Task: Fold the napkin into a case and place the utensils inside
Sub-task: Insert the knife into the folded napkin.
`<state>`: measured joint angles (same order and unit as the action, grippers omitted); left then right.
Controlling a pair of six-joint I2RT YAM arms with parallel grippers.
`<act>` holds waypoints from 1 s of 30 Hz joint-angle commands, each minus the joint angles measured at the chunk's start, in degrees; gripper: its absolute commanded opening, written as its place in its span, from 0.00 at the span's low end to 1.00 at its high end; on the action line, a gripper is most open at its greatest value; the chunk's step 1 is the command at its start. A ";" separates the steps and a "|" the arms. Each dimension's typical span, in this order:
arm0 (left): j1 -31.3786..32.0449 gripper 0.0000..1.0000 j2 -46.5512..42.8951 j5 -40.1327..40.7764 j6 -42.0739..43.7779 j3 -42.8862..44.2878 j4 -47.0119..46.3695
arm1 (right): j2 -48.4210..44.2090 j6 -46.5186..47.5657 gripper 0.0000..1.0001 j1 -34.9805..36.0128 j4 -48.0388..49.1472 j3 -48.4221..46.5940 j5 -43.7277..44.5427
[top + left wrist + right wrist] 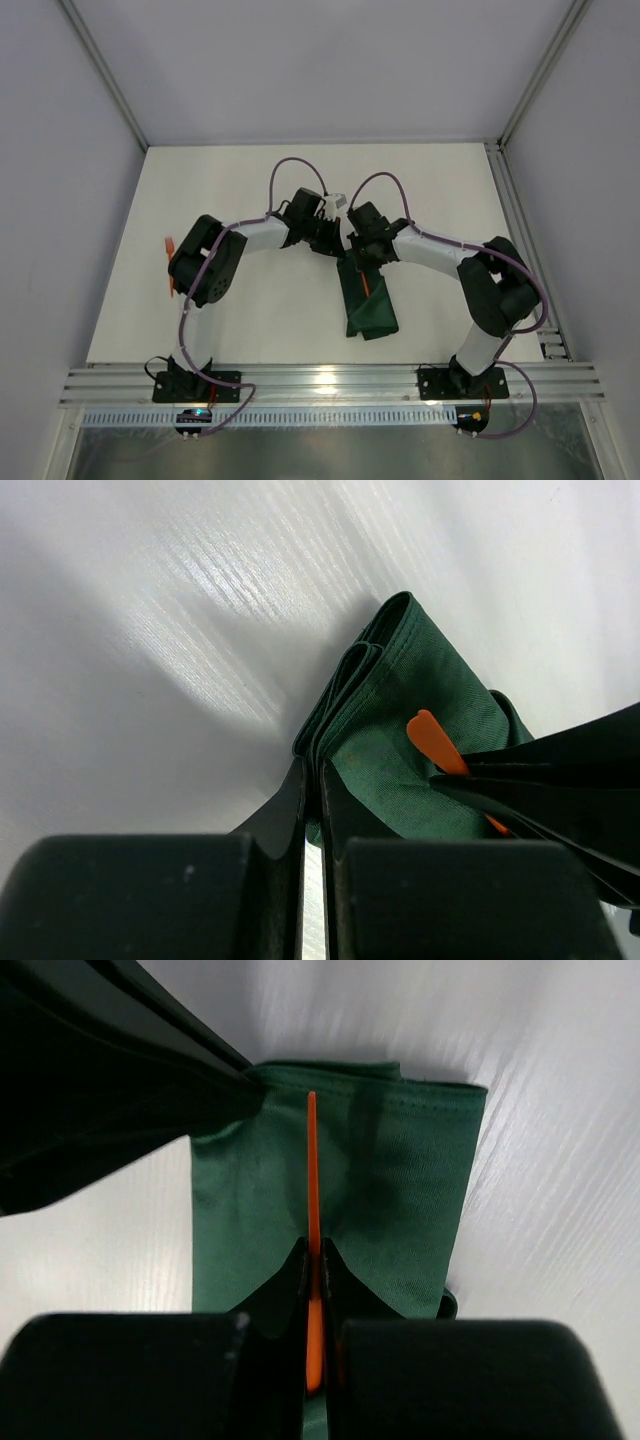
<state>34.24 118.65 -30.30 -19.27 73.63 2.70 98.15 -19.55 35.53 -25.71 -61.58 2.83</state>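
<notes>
— Where is the napkin [368,312] found?

— It is seen folded into a narrow oblong at the middle of the top view. It is laid flat on the white table [450,190], just below the two tools.

— And what is held?

— One orange utensil [311,1160] is held edge-on over the green cloth, its tip pointed toward the cloth's upper hem in the right wrist view. It is clamped between the fingers of the right tool [312,1252]. A second orange piece [168,244] is glimpsed at the left of the top view, partly hidden behind the left arm [210,262] and well apart from the napkin.

— How is the left tool [312,775] set?

— Its fingers are pressed together on the napkin's folded corner, where stacked layers are shown.
</notes>
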 commanded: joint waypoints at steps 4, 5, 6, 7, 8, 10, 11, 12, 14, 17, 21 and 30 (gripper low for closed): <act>-0.31 0.00 -1.93 0.60 0.46 -1.03 -1.21 | -0.95 -1.54 0.05 0.77 -0.30 1.64 0.77; -0.31 0.00 -1.84 0.51 0.72 -1.03 -1.29 | -0.59 -1.54 0.06 0.68 -0.47 1.55 0.95; -0.49 0.00 -1.93 0.42 0.81 -1.11 -1.12 | -0.07 -1.46 0.07 0.68 -0.48 1.73 0.95; -0.58 0.00 -2.02 0.51 1.16 -1.03 -0.94 | 0.11 -1.54 0.07 0.77 -0.48 1.90 0.69; -0.66 0.00 -2.02 0.51 1.34 -1.03 -0.94 | 0.29 -1.63 0.09 0.77 -0.39 2.17 0.60; -0.75 0.00 -2.02 0.42 1.60 -0.94 -0.85 | 0.38 -1.98 0.13 0.86 -0.13 2.69 0.60; -0.75 0.00 -2.02 0.33 1.77 -0.85 -0.85 | 0.38 -1.90 0.15 0.95 -0.13 2.78 0.68; -0.75 0.00 -2.02 0.07 1.78 -0.68 -0.77 | 0.55 -1.81 0.19 1.12 -0.21 2.52 0.77; -0.75 0.03 -2.02 -0.02 1.78 -0.33 -0.68 | 0.90 -1.46 0.31 1.12 -0.47 1.91 1.03; -0.75 0.13 -2.63 0.68 2.21 0.29 0.64 | 0.82 -0.93 0.36 1.21 -1.44 0.51 1.91; -0.93 0.35 -4.91 3.05 4.49 1.78 3.53 | -1.29 -0.05 0.45 1.21 -2.41 -1.34 2.53; -3.82 0.49 -21.74 18.31 13.45 0.39 15.05 | -9.01 1.80 0.53 1.74 -3.73 -4.42 3.41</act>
<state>32.12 108.49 -21.02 -11.81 74.04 13.47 94.61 -18.98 36.67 -29.04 -63.02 4.75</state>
